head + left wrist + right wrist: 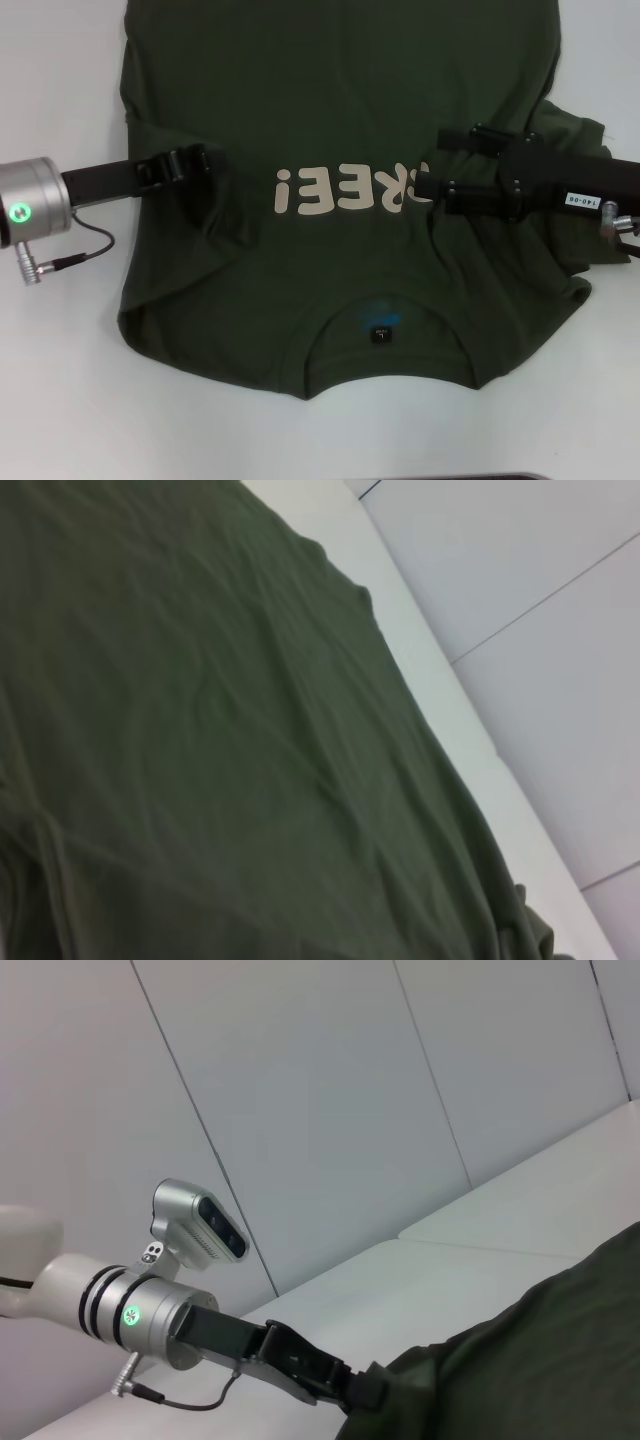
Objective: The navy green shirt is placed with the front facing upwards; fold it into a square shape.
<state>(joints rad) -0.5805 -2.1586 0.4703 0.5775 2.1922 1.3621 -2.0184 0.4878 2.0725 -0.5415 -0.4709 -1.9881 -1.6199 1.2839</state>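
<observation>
Honestly, only the left gripper (205, 160) actually has the shirt (330, 110), so uneven pulling could bunch it crooked.

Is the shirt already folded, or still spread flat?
Partly folded: the navy green shirt lies front up, lettering showing, but its right side is bunched inward under the right gripper.

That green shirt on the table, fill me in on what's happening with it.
The green shirt lies spread on a white table, print side up, collar nearest the robot. Both arms reach in from the sides at the level of the cream letters. The left end effector sits on the shirt's left part, the right end effector at the end of the lettering. The cloth is bunched on the right side. No fold is finished yet.
</observation>
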